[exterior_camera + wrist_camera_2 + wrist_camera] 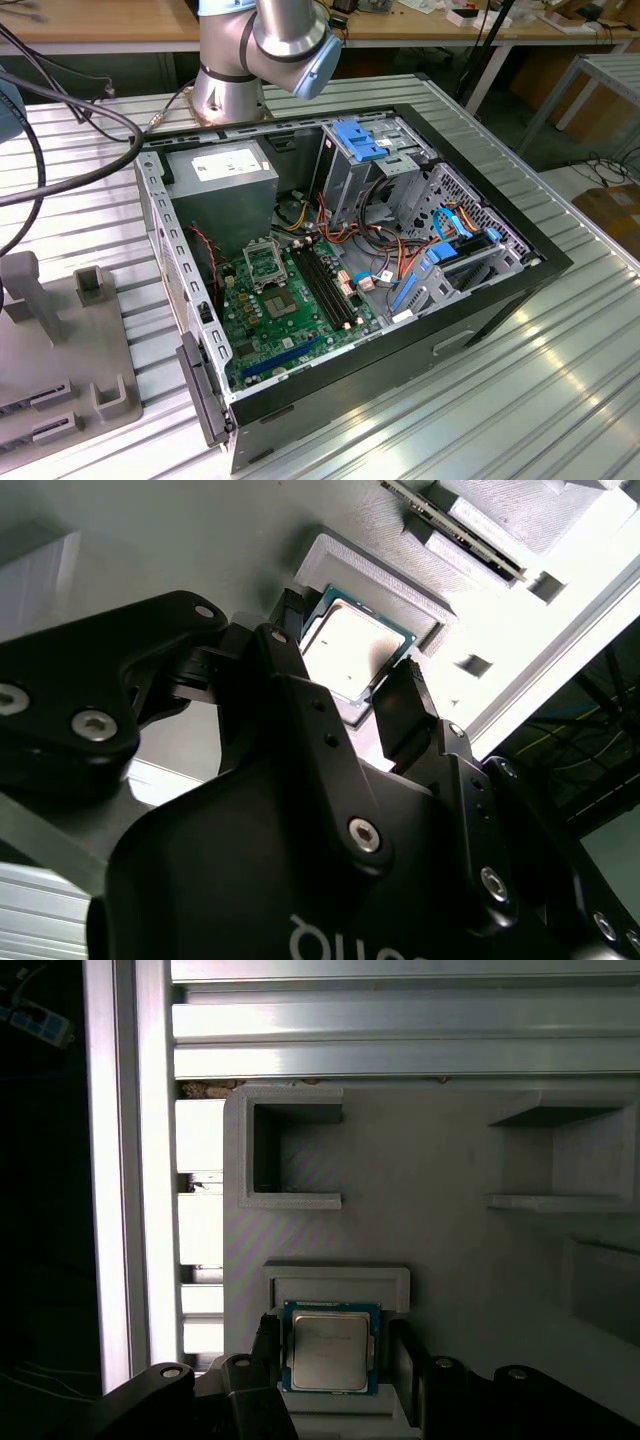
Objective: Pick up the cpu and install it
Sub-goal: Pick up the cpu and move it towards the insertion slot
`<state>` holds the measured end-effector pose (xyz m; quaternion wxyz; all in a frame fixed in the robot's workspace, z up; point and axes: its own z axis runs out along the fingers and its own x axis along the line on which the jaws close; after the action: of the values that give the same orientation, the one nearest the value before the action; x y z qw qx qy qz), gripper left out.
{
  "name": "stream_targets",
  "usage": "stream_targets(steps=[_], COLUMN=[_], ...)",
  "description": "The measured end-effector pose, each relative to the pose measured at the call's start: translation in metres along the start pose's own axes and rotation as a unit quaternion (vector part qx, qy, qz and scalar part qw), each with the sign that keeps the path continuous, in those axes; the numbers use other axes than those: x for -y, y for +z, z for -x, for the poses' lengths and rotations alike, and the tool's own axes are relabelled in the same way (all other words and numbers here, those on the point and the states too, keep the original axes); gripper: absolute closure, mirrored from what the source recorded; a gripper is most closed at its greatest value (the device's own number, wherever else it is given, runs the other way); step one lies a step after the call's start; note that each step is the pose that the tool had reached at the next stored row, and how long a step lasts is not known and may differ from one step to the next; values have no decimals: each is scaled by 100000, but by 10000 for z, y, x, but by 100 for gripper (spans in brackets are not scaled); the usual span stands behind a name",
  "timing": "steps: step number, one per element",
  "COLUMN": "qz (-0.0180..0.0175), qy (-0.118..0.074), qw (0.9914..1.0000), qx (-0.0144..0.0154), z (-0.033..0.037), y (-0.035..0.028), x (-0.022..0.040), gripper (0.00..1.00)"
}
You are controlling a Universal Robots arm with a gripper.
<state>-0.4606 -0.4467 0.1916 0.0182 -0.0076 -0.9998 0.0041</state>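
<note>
Silver-grey metal, flat and square with softly rounded corners, capped the cpu [328, 1350] on its thin green-edged board. It lay flat in a shallow square pocket [335, 1285] with a raised rim, moulded into a matte grey plastic holder [440, 1180] with finely layered walls and boxy open recesses. My gripper [335, 1352] hung right over that pocket, its black angular fingers [403, 1355] spread to either side of the chip. One sat just beside one edge and the other stood a sliver clear, so the jaws straddled the cpu without clamping it, and I had hold of nothing. In the second wrist view the same plain lid [355, 648] showed between the bolted, glossy black links of the gripper [348, 660].

Ribbed aluminium slats formed the desk [500, 400] under everything. At the exterior view's left sat a grey holder block [60, 330]. To its right lay a black computer case [500, 290], open on its side. Inside it were a green motherboard [290, 320] and a metal-framed square socket [262, 262]. Just behind the case rose the smooth silver base of my arm [250, 50].
</note>
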Motion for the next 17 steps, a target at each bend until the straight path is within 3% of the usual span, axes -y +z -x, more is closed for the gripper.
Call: stream_targets(steps=[9, 11, 12, 17], qz=[-2, -5, -3, 2], qy=[1, 0, 1, 0], qw=[100000, 100000, 100000, 100000], qx=[3, -1, -1, 6], z=[-6, -6, -7, -7], y=[0, 0, 0, 0], x=[0, 0, 0, 0], gripper=[44, 45, 52, 52])
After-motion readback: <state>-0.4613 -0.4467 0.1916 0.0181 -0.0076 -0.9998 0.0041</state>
